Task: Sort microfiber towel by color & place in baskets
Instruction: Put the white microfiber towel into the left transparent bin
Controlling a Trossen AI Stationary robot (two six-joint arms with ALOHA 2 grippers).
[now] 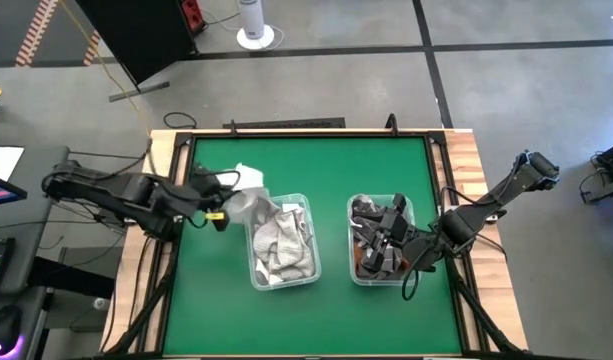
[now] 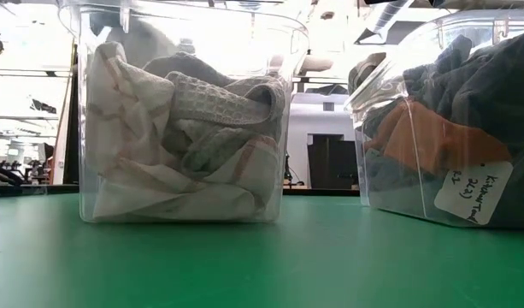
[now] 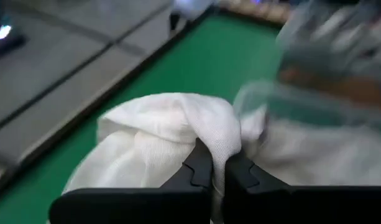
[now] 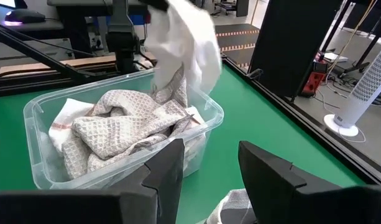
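Note:
A white towel (image 1: pixel 244 183) hangs at the far left corner of the left basket (image 1: pixel 308 262), with my left gripper (image 1: pixel 224 205) shut on it. This clear tub holds light, waffle-weave towels (image 4: pixel 115 121). The right basket (image 1: pixel 353 275) holds dark grey towels (image 2: pixel 479 77) and an orange one (image 2: pixel 424 128). My right gripper (image 4: pixel 206 168) hovers open over the right basket, nothing between its fingers. Both baskets stand on the green mat (image 1: pixel 331 170). My left gripper pinches a bunched fold of the white towel (image 3: pixel 222 142) between its two fingers (image 3: pixel 199 165); how many layers cannot be told. The fingers come from the table's left, slanting downward. The towel hangs slack (image 4: pixel 181 43) and its lower end (image 4: pixel 168 90) reaches the pile in the left basket.
A white label (image 2: pixel 473 190) sticks on the right basket's near wall. Bare green mat lies between the two baskets (image 1: pixel 331 250) and along the near edge (image 1: pixel 306 320). Wooden table borders (image 1: pixel 464 170) flank the mat. A white fan (image 1: pixel 254 22) stands on the floor beyond.

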